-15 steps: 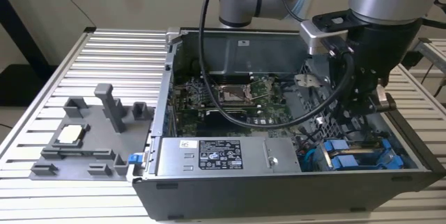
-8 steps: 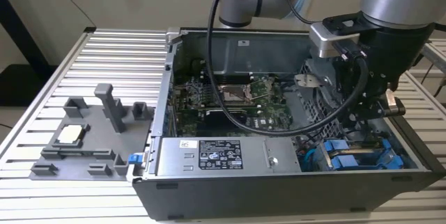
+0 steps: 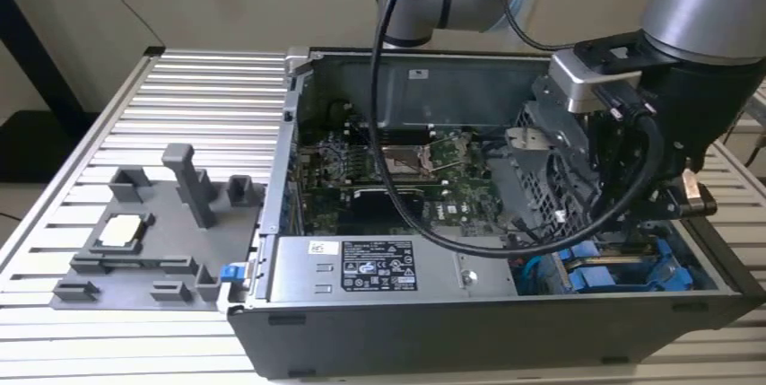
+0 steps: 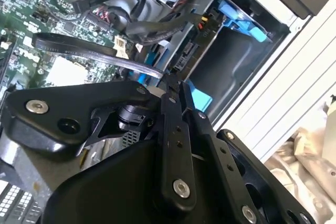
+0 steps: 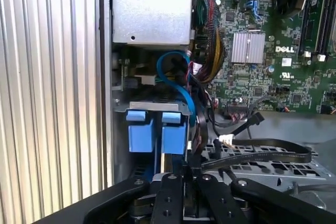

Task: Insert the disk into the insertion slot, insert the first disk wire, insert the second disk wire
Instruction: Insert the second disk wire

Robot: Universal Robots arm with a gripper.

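Exterior view: open dark grey PC case [image 3: 479, 327] sits lower centre-right on a ribbed aluminium table [image 3: 204, 107], beige wall behind, dark shape at upper left edge. Grey plastic fixture tray [image 3: 143, 241] w/ upright posts sits lower left on the table, just beside the case. Inside the case: green motherboard [image 3: 396, 170] mid-frame, labelled silver power supply [image 3: 383, 268] along the near side, perforated grey cage [image 3: 551, 179] to the right. Arm reaches down at upper right; gripper [image 3: 652, 210] hangs low over the blue carriers [image 3: 622, 273] at lower right. In the first wrist view the gripper [image 5: 181, 187] has fingers close together, looks clamped on the connector end of the black flat cable, near the two blue carrier tabs [image 5: 156, 132]. Second wrist view: gripper [image 4: 176, 95] near blue frame [image 4: 199, 98], open dark bay [image 4: 236, 61] beside it; black flat cable [image 4: 89, 48] loops from upper left to the fingertips.
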